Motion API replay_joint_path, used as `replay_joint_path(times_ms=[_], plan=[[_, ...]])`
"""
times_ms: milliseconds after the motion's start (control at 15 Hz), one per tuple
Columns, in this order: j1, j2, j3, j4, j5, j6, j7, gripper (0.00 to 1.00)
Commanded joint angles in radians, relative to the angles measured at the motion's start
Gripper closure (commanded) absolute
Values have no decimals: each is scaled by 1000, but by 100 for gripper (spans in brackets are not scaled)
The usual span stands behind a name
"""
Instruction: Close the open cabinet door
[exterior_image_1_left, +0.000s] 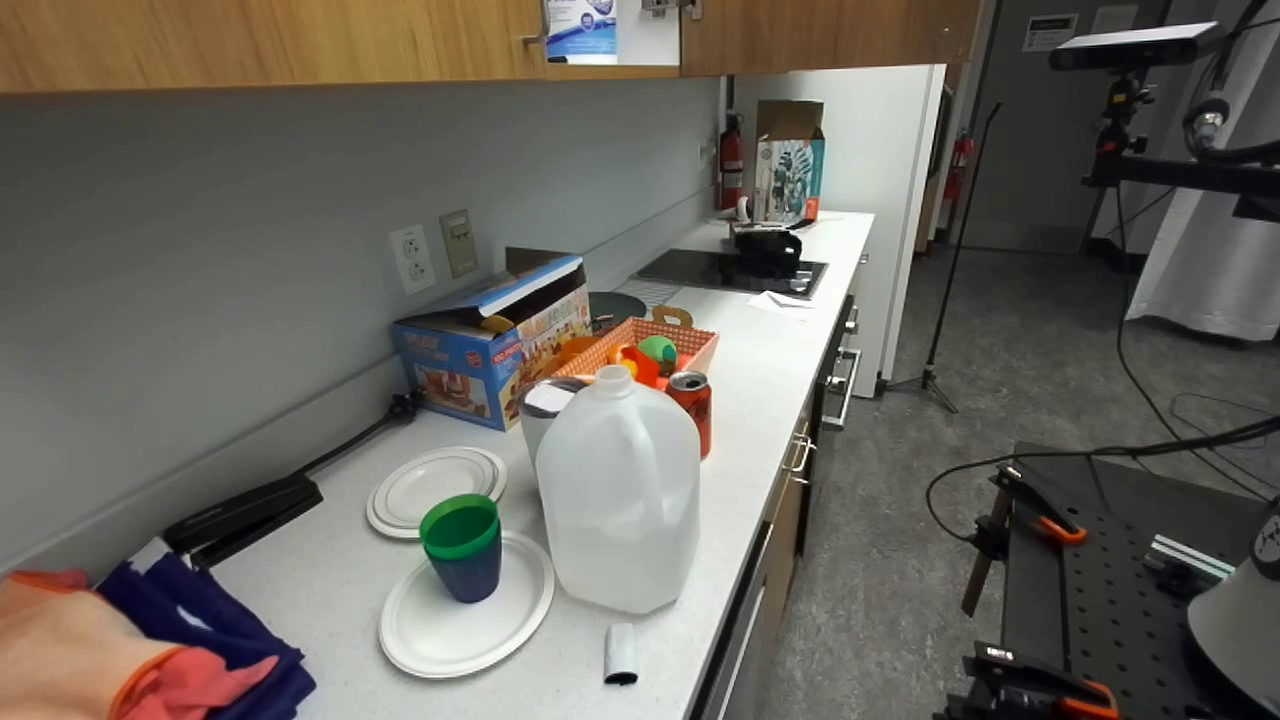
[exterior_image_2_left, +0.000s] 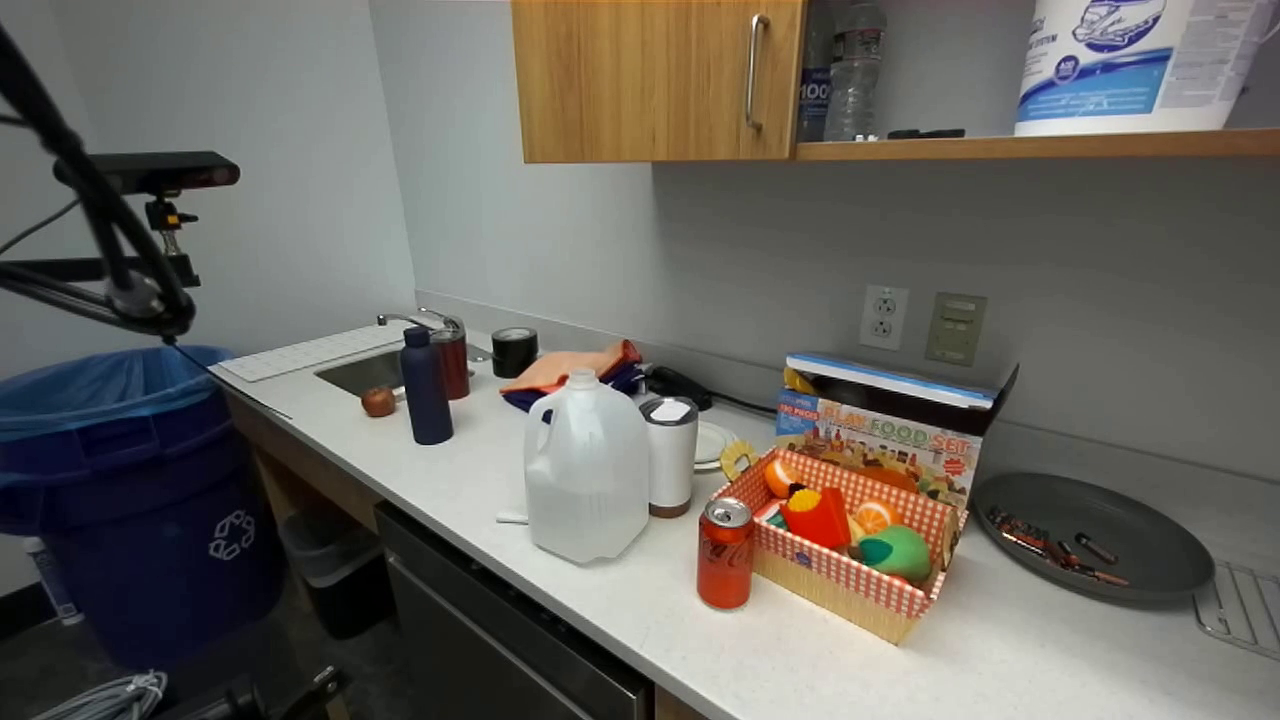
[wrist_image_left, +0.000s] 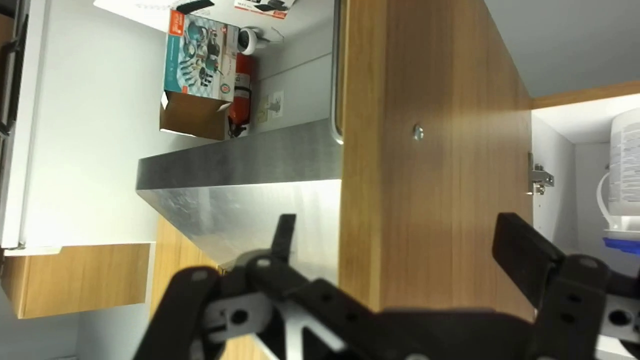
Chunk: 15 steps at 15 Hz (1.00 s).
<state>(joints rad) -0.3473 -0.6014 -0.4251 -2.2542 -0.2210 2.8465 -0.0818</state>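
The cabinet door (wrist_image_left: 450, 165), a light-brown wood-grain panel, stands open in the wrist view. Its inner face shows, and its slim metal handle (wrist_image_left: 336, 75) is on the far face at the left edge. In an exterior view the open door (exterior_image_1_left: 820, 35) shows at the top, swung out from its hinge. My gripper (wrist_image_left: 397, 222) is open and holds nothing. One finger appears left of the door's free edge, the other in front of its inner face. I cannot tell whether either touches the door. The gripper is out of both exterior views.
A metal hinge (wrist_image_left: 540, 177) joins the door to the cabinet. A white tub (exterior_image_2_left: 1140, 70) and bottles (exterior_image_2_left: 855, 70) stand on the open shelf. A neighbouring door (exterior_image_2_left: 650, 80) is shut. A metal range hood (wrist_image_left: 240, 165) lies beyond the door. The counter (exterior_image_1_left: 750, 380) below holds a jug and boxes.
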Motion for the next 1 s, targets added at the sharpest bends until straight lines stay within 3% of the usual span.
replay_joint_path(times_ms=[0,467,933], plan=[[-7,16,12,10,47,3,-32,0],[5,35,8,32,61,3,-38,0],[179,-34,-27,10,94,-16,-224,0]])
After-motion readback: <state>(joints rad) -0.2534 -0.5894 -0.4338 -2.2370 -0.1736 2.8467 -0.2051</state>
